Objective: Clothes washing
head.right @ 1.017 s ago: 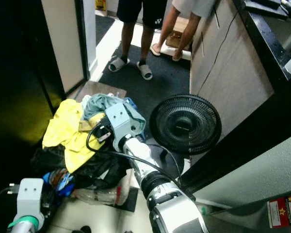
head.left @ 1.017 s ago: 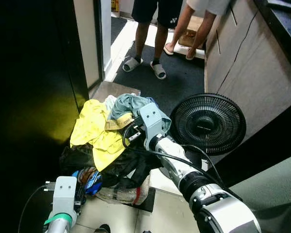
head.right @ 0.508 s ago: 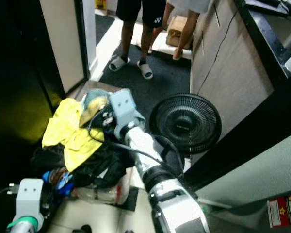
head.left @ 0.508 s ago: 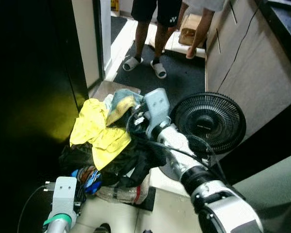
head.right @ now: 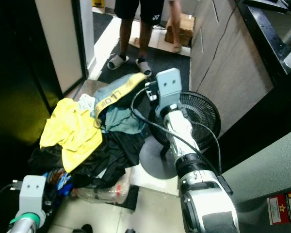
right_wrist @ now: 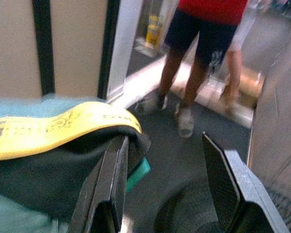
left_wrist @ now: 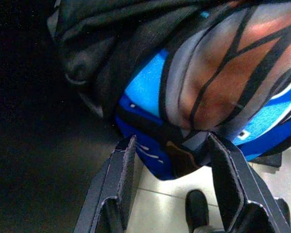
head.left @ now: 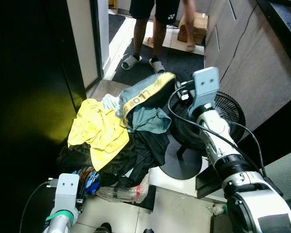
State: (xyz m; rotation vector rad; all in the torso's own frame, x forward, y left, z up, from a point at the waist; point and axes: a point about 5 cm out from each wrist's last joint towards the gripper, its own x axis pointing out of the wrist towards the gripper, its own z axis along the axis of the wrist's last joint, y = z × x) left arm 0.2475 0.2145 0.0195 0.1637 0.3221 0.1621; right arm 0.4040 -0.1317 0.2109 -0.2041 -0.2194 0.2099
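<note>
A heap of clothes lies on the floor: a yellow garment (head.left: 99, 133) on black ones (head.left: 138, 153). Teal shorts with a yellow waistband (head.left: 144, 96) are raised above the heap. They hang over one finger (right_wrist: 114, 170) of my right gripper (right_wrist: 162, 145), whose fingers stand wide apart. That arm reaches out in front of the fan (head.left: 218, 116). My left gripper (left_wrist: 169, 141) is low at the heap's near edge. It is open over a blue, orange and black garment (left_wrist: 208, 82), touching nothing.
The black fan's round base (head.left: 177, 162) stands right beside the heap. A plastic bag (head.left: 123, 191) lies at the heap's front. Two people's legs (head.left: 155, 29) stand on the dark mat beyond. A dark panel (head.left: 29, 97) closes the left, cabinets (head.left: 252, 58) the right.
My right arm has swung up and to the right, lifting the teal shorts off the heap toward the fan. The left arm has stayed put. The people stepped slightly farther away.
</note>
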